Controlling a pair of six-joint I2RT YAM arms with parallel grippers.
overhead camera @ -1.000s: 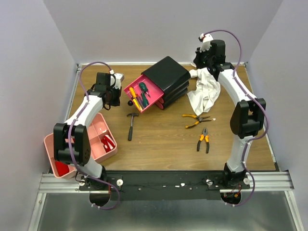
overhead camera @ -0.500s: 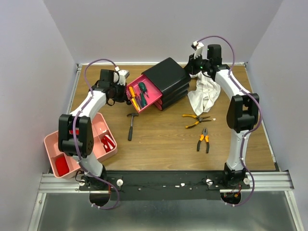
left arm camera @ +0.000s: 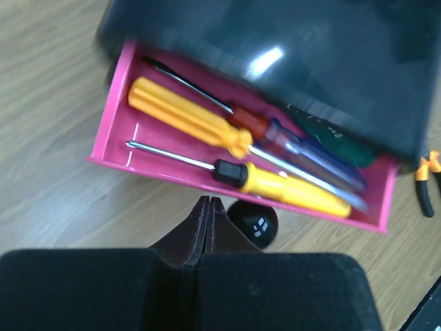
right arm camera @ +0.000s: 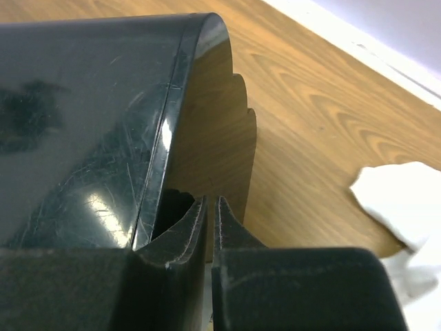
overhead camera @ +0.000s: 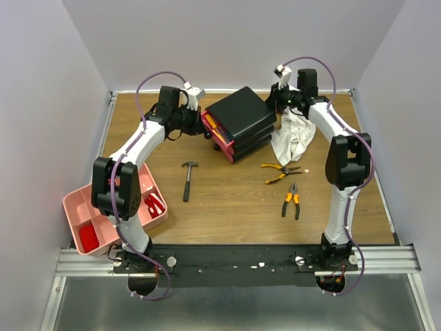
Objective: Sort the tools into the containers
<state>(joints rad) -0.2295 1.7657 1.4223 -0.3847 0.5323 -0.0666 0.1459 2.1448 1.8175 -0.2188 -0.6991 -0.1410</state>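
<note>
Wooden table (overhead camera: 227, 200): left claw (left arm camera: 209, 202) closed, empty, beside drawer knob (left arm camera: 253, 219); right claw (right arm camera: 210, 201) slit-wide, empty, by black box (right arm camera: 83, 124).

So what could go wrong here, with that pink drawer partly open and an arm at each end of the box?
1. The shut left gripper sits beside the knob, not on it; a push from there could slip off the drawer front.
2. The screwdrivers lie slantwise; one might jam against the black box.
3. The right gripper, jaws barely apart, is at only the box's rear corner, so the box might swivel.
</note>
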